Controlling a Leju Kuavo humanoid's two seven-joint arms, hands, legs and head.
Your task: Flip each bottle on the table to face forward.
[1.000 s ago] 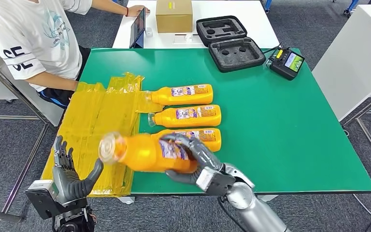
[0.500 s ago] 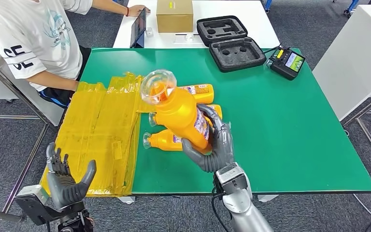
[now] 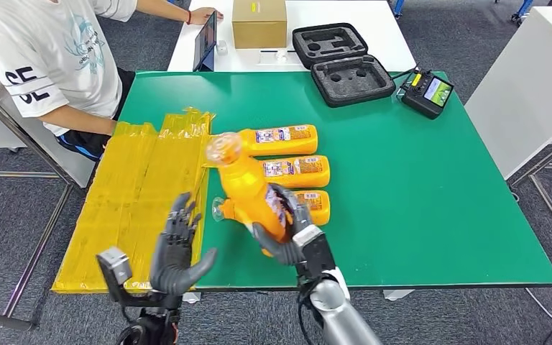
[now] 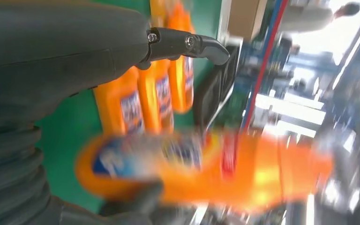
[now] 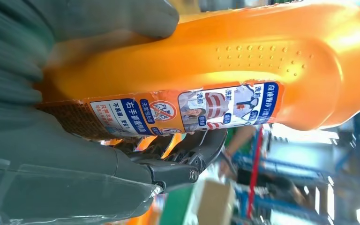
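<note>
While the right hand (image 3: 287, 230) gripped an orange bottle (image 3: 248, 187) around its lower body, it held that bottle tilted in the air above the near part of the green table (image 3: 417, 194), with the clear cap pointing up and away from the robot. Its fingers (image 3: 296, 207) were wrapped over the label and its thumb pressed the opposite side; in the right wrist view the thumb lay on the plain orange face and the darker fingers (image 5: 187, 159) curled under the printed label of the held bottle (image 5: 225, 70).

Behind the held bottle, three more orange bottles lay on their sides on the table in a row, caps toward the yellow plastic sheet (image 3: 136, 194): the farthest bottle (image 3: 277, 139), the middle bottle (image 3: 295, 171), and the nearest bottle (image 3: 309, 205), which was partly hidden by the held one. Labels showed on the upper sides of the far two.

To the left of the held bottle, the left hand (image 3: 180, 248) was raised at the table's near edge, holding nothing, fingers spread apart and thumb out toward the bottle without touching it. In the left wrist view the held bottle appeared as a blurred orange shape just beyond that hand.

Far beyond the bottles sat an open black foam case (image 3: 341, 61), a handheld controller (image 3: 426, 92) and a cardboard box (image 3: 259, 23). A person (image 3: 50, 57) in a white shirt stood beside the table's far left corner.
</note>
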